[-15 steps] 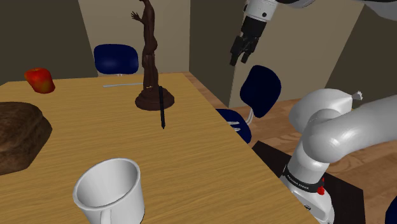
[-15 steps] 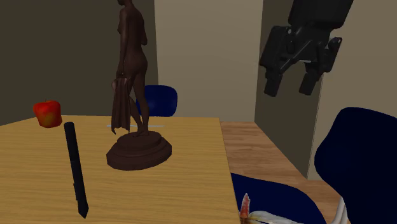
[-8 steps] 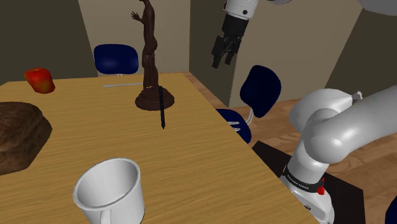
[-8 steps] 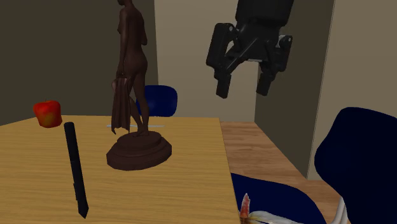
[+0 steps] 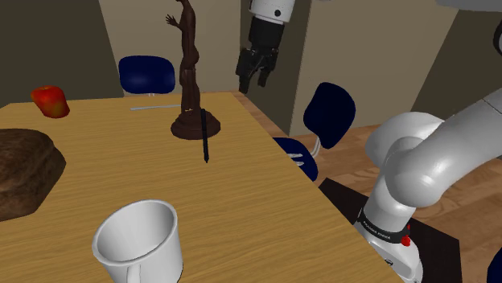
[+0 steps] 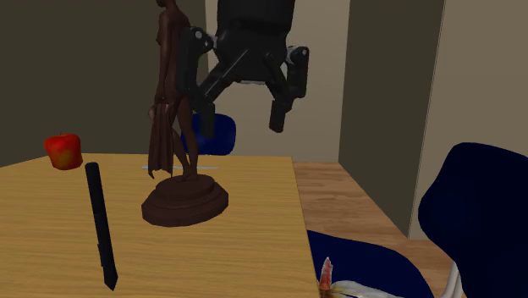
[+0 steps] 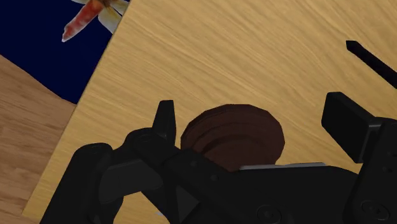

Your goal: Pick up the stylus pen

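I see the gripper (image 5: 250,78) up in the air, fingers spread apart and holding nothing. In the wrist view it looks down at the brown statue (image 5: 191,76). The black stylus pen (image 5: 206,137) lies flat on the wooden surface (image 5: 241,201), well below the gripper, beside the statue's base.

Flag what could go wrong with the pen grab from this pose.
1. The open claw hangs high near the tall statue. In the wrist view the statue's base sits between its fingers, so a straight descent would likely hit the statue and tip it.
2. The stylus pen lies flat on the table close beside that base. A wide-open claw may nudge either, or skid the thin pen away.
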Available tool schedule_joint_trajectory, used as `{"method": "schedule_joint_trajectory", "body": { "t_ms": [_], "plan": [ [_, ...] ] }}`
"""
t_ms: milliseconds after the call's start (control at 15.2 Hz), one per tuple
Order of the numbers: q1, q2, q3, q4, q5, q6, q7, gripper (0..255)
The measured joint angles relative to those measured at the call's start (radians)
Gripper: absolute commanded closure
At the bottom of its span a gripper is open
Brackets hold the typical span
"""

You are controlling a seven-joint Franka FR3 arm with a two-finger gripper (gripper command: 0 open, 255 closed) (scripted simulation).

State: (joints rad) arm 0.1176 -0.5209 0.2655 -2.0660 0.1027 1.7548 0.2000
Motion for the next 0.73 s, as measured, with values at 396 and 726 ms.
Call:
{"method": "schedule_joint_trajectory", "body": {
  "t_ms": [396, 726],
  "plan": [
    [0.028, 0.151, 0.116, 0.122, -0.012, 0.014, 0.090, 0],
    [0.053, 0.295, 0.211, 0.260, -0.056, 0.001, 0.171, 0]
  ]
}}
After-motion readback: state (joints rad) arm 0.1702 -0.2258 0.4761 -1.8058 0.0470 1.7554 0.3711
